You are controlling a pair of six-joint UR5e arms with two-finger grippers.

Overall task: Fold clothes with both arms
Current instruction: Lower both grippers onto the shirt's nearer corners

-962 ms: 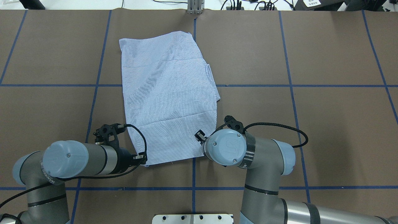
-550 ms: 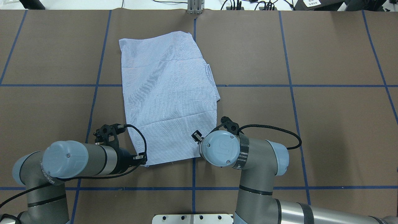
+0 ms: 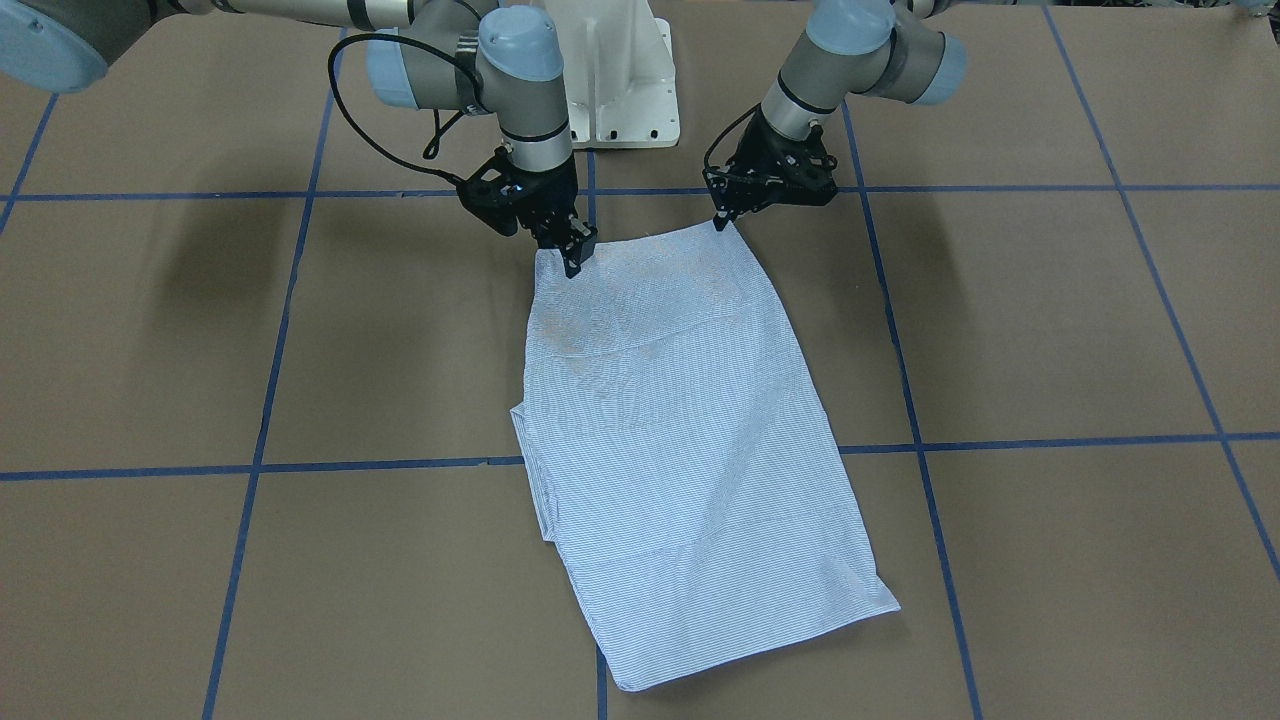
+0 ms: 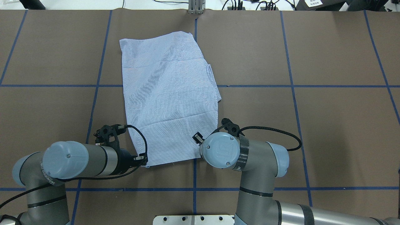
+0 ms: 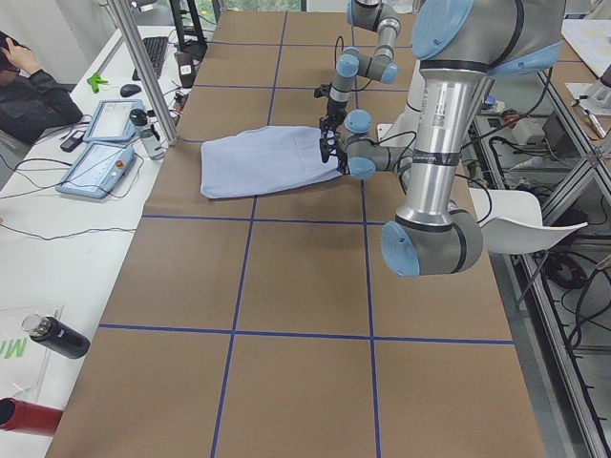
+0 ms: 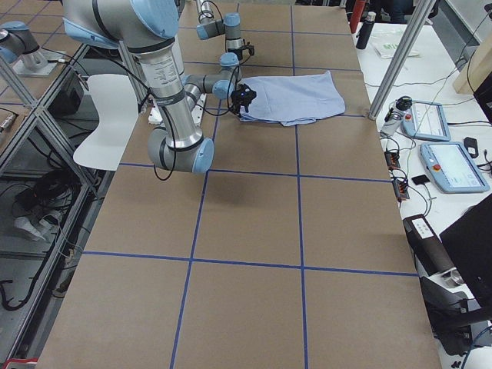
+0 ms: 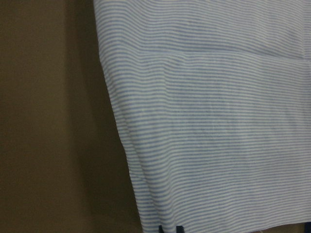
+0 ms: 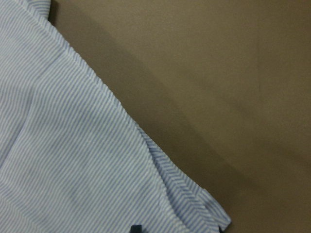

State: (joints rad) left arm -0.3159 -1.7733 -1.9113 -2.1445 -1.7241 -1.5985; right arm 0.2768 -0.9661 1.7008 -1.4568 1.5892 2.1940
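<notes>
Overhead exterior, lower centre: the near hem of the shirt [image 4: 170, 93], with a gripper at each of its two corners.
Left gripper [image 4: 143, 160]: at the hem's lower-left corner. The jaws are narrow and look pinched on the cloth. Its wrist view shows dark tips close together at the hem.
Right gripper [image 3: 575, 258]: at the other near corner, hidden under its own wrist from overhead. In its wrist view the fingertips [image 8: 136, 228] stand apart with the corner between them. It looks part open, with no grip made yet.
Step in hand: judged to be taking both near corners, ready to fold the hem over toward the far end.
Doing it well: close the right jaws on every layer at the corner before lifting. Raise both corners level, keep the hem taut between them, and lay it square on the far edge.
Shirt, look: fine light blue and white stripes, lying as a long oblong. Sleeves and collar are out of sight. A crease crosses above the hem, and an under-layer peeps out at mid right.
Shirt, place: flat on the brown table [image 4: 312, 125], left of frame centre and slightly askew.
Far end: upper centre of the frame, lying free.
</notes>
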